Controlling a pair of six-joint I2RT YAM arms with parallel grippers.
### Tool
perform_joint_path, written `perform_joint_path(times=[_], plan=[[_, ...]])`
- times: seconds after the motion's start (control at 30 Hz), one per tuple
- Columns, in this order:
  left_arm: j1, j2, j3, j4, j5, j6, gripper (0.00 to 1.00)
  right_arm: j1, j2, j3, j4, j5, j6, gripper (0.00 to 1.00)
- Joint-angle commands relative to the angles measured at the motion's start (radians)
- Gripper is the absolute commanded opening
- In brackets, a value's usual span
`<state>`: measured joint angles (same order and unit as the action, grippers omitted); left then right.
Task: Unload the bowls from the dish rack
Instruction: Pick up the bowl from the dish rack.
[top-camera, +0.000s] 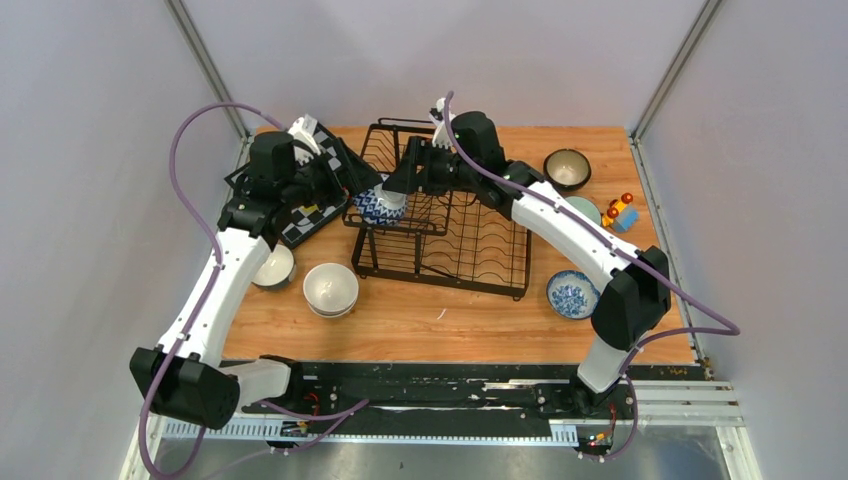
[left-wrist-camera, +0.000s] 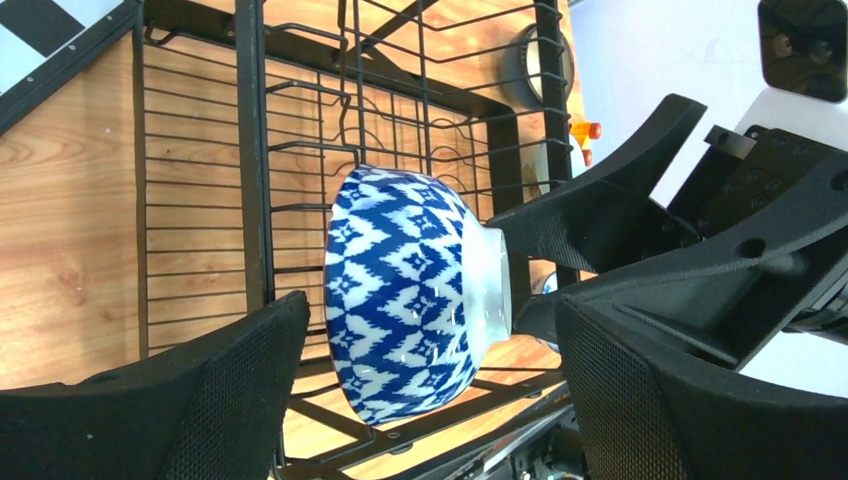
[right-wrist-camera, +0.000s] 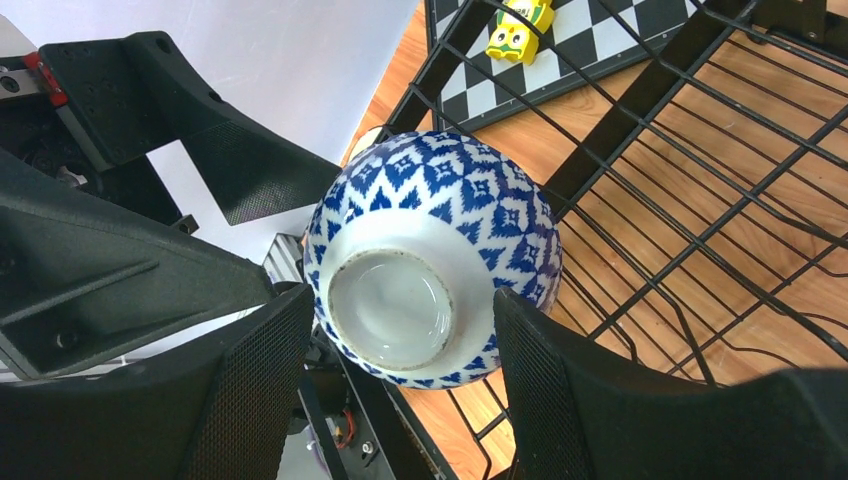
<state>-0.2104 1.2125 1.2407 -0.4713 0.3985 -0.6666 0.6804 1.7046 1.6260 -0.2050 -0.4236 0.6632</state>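
**Patterned bowl between both grippers at the rack's corner**

The blue-and-white bowl (right-wrist-camera: 440, 200) is sitting tipped foot-up at the near-left corner of the dish rack's (top-camera: 470, 262) raised basket. The right gripper (right-wrist-camera: 400, 300) is partly open around it, not yet clamping it. The left gripper (left-wrist-camera: 430, 305) is straddling the same bowl with jaws spread wide, neither finger touching. A white bowl (top-camera: 330, 288) is resting just left of the rack.

walls (top-camera: 90, 150): pale grey | corner posts (top-camera: 208, 70): metal (two, at back) | tabletop (top-camera: 450, 320): light wood | light: even
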Motion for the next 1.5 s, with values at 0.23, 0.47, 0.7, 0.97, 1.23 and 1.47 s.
perform_joint_path(times=[0.23,0.47,0.7,0.97,1.23,1.47], plan=[[0.0,-0.037,-0.078,0.079,0.133,-0.067,0.79,0.022,0.015,-0.034,0.057,-0.055,0.039,0.69],[0.0,-0.056,-0.126,0.188,0.181,-0.134,0.68,0.022,0.014,-0.054,0.09,-0.074,0.052,0.64],[0.0,-0.063,-0.151,0.266,0.197,-0.179,0.52,0.019,-0.005,-0.081,0.101,-0.071,0.046,0.63],[0.0,-0.056,-0.179,0.371,0.21,-0.244,0.31,0.005,-0.032,-0.128,0.14,-0.082,0.044,0.62],[0.0,-0.043,-0.198,0.462,0.218,-0.296,0.1,-0.015,-0.07,-0.168,0.147,-0.08,0.03,0.67],[0.0,-0.024,-0.197,0.592,0.229,-0.369,0.0,-0.064,-0.161,-0.173,0.103,-0.069,-0.011,0.76]])
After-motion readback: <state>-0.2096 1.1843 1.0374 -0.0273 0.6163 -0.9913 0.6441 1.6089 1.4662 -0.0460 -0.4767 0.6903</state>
